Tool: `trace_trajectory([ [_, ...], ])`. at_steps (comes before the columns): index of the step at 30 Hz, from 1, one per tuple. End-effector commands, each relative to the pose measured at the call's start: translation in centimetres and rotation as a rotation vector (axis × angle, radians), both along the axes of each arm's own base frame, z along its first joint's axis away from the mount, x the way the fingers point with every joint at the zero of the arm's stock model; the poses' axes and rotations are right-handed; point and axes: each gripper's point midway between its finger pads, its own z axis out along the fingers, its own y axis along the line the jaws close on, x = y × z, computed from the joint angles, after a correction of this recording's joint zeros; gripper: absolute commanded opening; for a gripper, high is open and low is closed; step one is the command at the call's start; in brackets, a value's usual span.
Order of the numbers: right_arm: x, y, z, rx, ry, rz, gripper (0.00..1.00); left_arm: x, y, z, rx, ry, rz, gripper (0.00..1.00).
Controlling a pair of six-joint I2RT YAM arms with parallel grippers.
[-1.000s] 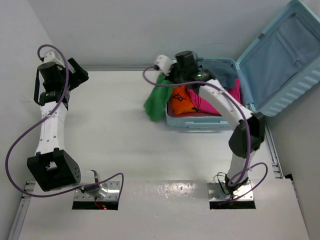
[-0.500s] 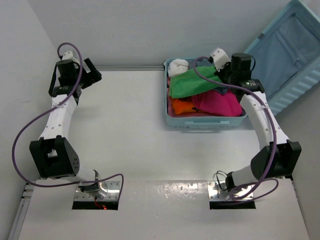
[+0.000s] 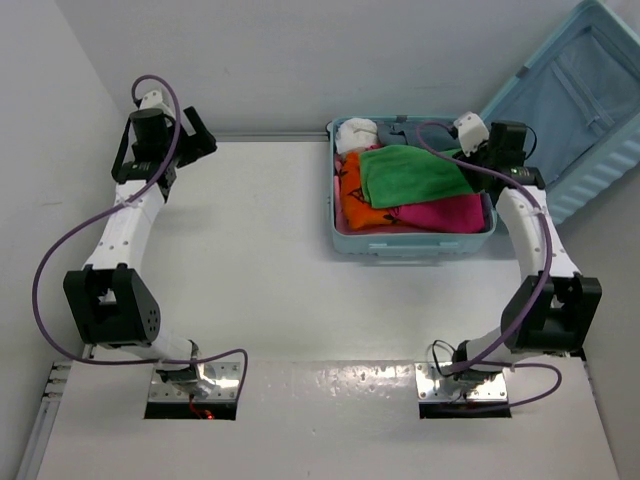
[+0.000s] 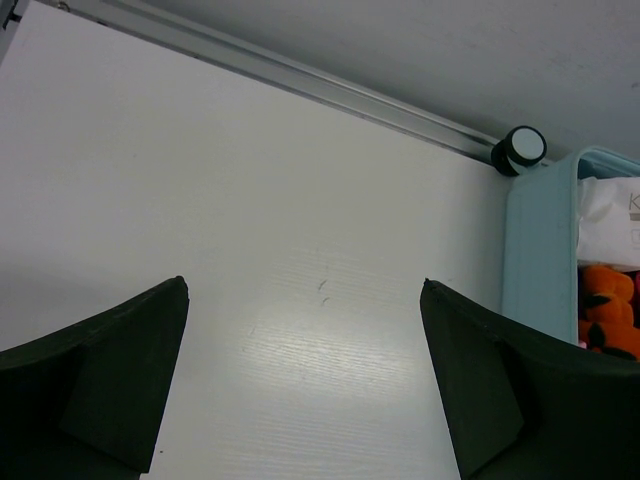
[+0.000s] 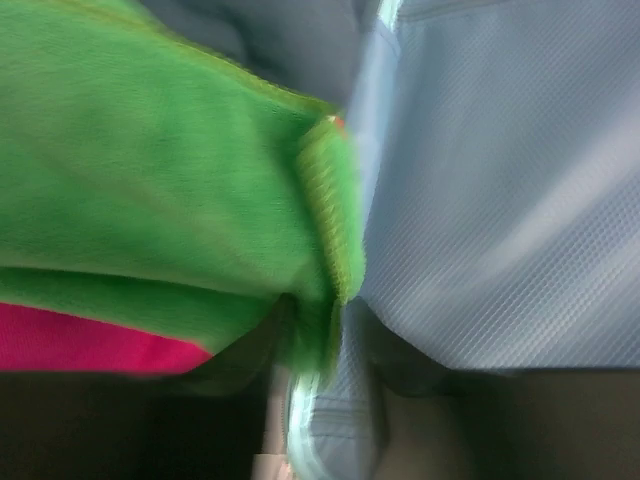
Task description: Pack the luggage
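The white table [image 3: 250,250] fills most of the top view, with both arm bases bolted at its near edge. The luggage [image 3: 400,246], a pale blue ribbed hard shell, lies open at the far right of the table. Its base half rests flat and its lid [image 3: 570,110] stands tilted up and back to the right, showing grey-blue lining. Inside the base, a green cloth [image 3: 410,175] lies spread on top, across the middle. It overlaps a magenta cloth [image 3: 450,213] along the near right and an orange cloth [image 3: 355,205] along the left wall. A white bundle [image 3: 355,132] sits in the far left corner, with a grey garment [image 3: 400,135] just beside it against the far wall. The right end effector [image 5: 325,350] reaches in at the base's right side, where base and lid meet. In the blurred wrist view its dark fingers stand narrow, opening to let go of the hemmed edge of the green cloth, with the lining just beside it. The left end effector [image 4: 305,390] hovers over bare table near the far left corner, its fingers spread wide and holding nothing. One small black wheel [image 4: 523,150] of the luggage shows at the shell's far left corner, against the rail at the table's far edge.
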Motion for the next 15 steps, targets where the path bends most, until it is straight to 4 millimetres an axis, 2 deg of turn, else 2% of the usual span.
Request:
trace_trajectory([
  [1, 0.9, -0.8, 3.7, -0.001, -0.072, -0.034, 0.65, 1.2, -0.5, 2.1, 0.01, -0.063, 0.0, 1.0],
  [2, 0.9, -0.1, 4.7, 0.022, -0.081, -0.015, 0.76, 1.2, -1.1, 2.1, 0.01, -0.063, -0.013, 1.0],
  [4, 0.8, 1.4, 7.4, 0.06, -0.137, 0.005, 0.87, 1.3, -1.4, 2.6, 0.013, -0.072, -0.013, 1.0],
  [5, 1.6, 2.3, 10.2, 0.069, -0.194, 0.025, 0.87, 1.3, -1.9, 2.6, 0.013, -0.072, -0.024, 1.0],
  [7, 1.8, 3.2, 12.7, 0.092, -0.246, 0.027, 0.89, 1.4, -1.9, 3.0, 0.013, -0.081, -0.024, 1.0],
  [8, 2.6, 4.8, 17.2, 0.083, -0.341, 0.063, 0.89, 1.5, -2.5, 2.6, 0.012, -0.072, -0.036, 1.0],
  [10, 3.9, 3.7, 19.5, -0.015, -0.401, -0.004, 0.89, 1.6, -3.0, 3.0, 0.012, -0.081, -0.047, 1.0],
  [11, 3.7, 3.4, 23.4, -0.115, -0.477, -0.029, 0.88, 1.6, -3.1, 3.0, 0.004, -0.081, -0.044, 1.0],
  [12, 4.2, 2.9, 25.3, -0.167, -0.543, -0.057, 0.88, 1.8, -3.1, 2.5, 0.003, -0.07, -0.044, 1.0],
  [13, 5.2, 2.5, 25.4, -0.227, -0.549, -0.069, 0.88, 1.8, -3.6, 2.9, 0.003, -0.079, -0.054, 1.0],
  [14, 4.9, 0.6, 28.6, -0.377, -0.614, -0.123, 0.88, 1.8, -3.6, 2.9, 0.003, -0.08, -0.055, 1.0],
  [15, 5.0, -0.9, 29.6, -0.42, -0.625, -0.157, 0.89, 1.8, -3.6, 3.0, -0.006, -0.079, -0.052, 1.0],
])
